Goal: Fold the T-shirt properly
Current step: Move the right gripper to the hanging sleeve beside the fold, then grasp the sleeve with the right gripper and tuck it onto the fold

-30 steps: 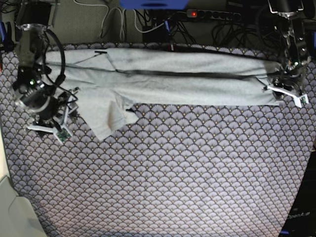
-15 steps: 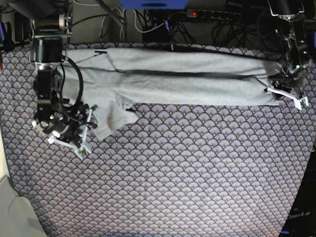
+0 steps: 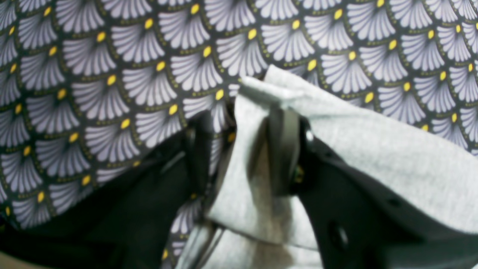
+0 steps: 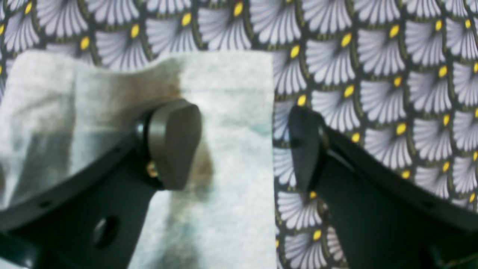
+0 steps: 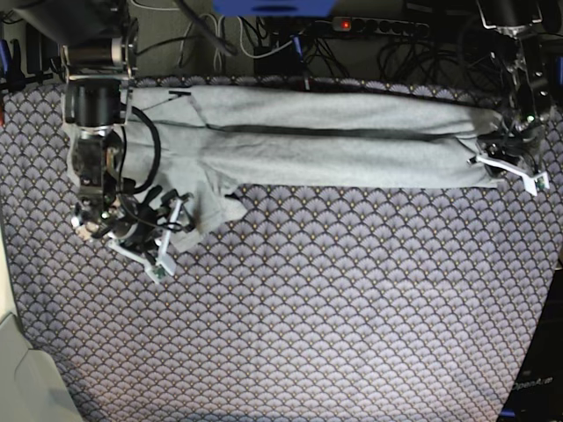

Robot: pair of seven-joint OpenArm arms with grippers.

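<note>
While the left wrist camera looks down on one end of the T-shirt (image 3: 358, 142), I see my left hand (image 3: 242, 149) open around it, one finger over the fabric and the other toward the patterned cloth (image 3: 93, 93). A narrow ridge of fabric lies between the fingers. If I close here without getting low enough, I could pinch only the top layer and drag the fold askew; too low, and I might gather the patterned cloth as well.

From the right wrist camera, my right hand (image 4: 242, 149) is open too, straddling the straight edge of a protruding flap (image 4: 239, 209). One finger is above the grey fabric, the other beyond the edge. Dark creases there suggest loose layers, which could bunch if I close off-centre.

Across the base view, the T-shirt lies in a long band along the far part of the surface, its flap sticking out toward the near side beneath my right hand. My left hand sits at the band's opposite end. Should I pull unevenly from these two places, I judge that the band would twist or its stacked folds slide apart.
</note>
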